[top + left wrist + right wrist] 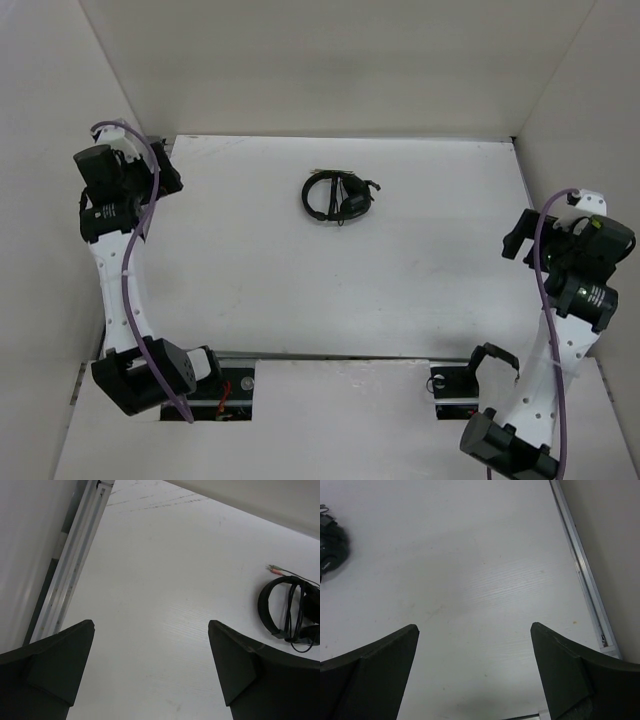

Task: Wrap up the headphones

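The black headphones (338, 196) lie on the white table at the back middle, with the thin cord wound around the headband. They show in the left wrist view (292, 610) at the right edge, with the cord's plugs (274, 569) sticking out. One ear cup (331, 550) shows at the left edge of the right wrist view. My left gripper (160, 160) is open and empty at the far left, well away from the headphones. My right gripper (518, 238) is open and empty at the right side.
White walls enclose the table on three sides. A metal rail (75, 565) runs along the left table edge and another (582, 570) along the right edge. The arm bases (150, 375) sit at the near edge.
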Robot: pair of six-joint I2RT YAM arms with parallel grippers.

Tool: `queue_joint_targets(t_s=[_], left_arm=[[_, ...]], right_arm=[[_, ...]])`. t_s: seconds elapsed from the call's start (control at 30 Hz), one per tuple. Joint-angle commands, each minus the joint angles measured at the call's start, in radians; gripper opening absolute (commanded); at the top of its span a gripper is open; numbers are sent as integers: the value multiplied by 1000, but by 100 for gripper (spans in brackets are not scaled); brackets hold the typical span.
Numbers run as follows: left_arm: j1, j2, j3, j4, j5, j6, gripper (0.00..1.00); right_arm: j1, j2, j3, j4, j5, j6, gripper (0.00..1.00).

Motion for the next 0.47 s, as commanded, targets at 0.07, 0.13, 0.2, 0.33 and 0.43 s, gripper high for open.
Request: queue_joint_targets(t_s=[0.07,0.13,0.2,0.33,0.43], left_arm=[[17,-43,-32,8,17,26,100],[17,-40,-33,8,15,26,100],[19,-37,-33,8,15,26,100],[17,-32,-33,13,12,25,100],[16,-32,-33,18,9,19,100]], right_arm=[[75,-10,-15,29,54,6,100],[83,1,-16,30,52,7,100],[78,6,-18,44,48,-5,100],[100,26,-21,70,57,-38,100],[103,27,-25,89,78,-43,100]])
